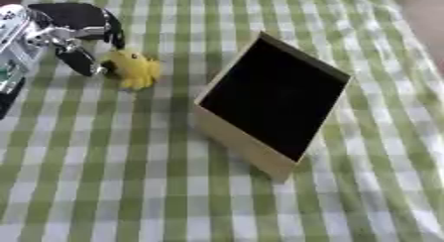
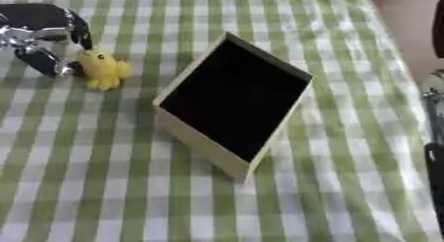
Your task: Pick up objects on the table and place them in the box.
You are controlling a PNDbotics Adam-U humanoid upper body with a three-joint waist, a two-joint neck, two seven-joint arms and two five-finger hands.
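- Left hand (image 1: 65,42), black and silver, comes in at the upper left of the table; its dark fingers (image 1: 83,62) reach down to the yellow toy and look to be touching or lightly pinching its near side, though whether they have truly closed on it cannot be told. The palm sits above and left of the toy, fingers angled down and to the right.
- Right arm shows only as a dark sliver at the right edge of the right eye view; that hand is only partly in view.
- Green-and-white checked cloth (image 1: 104,186) covers most of the table.
- Box (image 1: 273,99), tan-walled with a dark inside, sits mid-table, turned corner-on, well right of the toy and empty as far as can be seen.
- Yellow toy (image 1: 135,67), small and lumpy, rests on the cloth at the fingertips. It is probably light and soft or rubbery, not fragile; pinching across its rounded body seems the safest hold.
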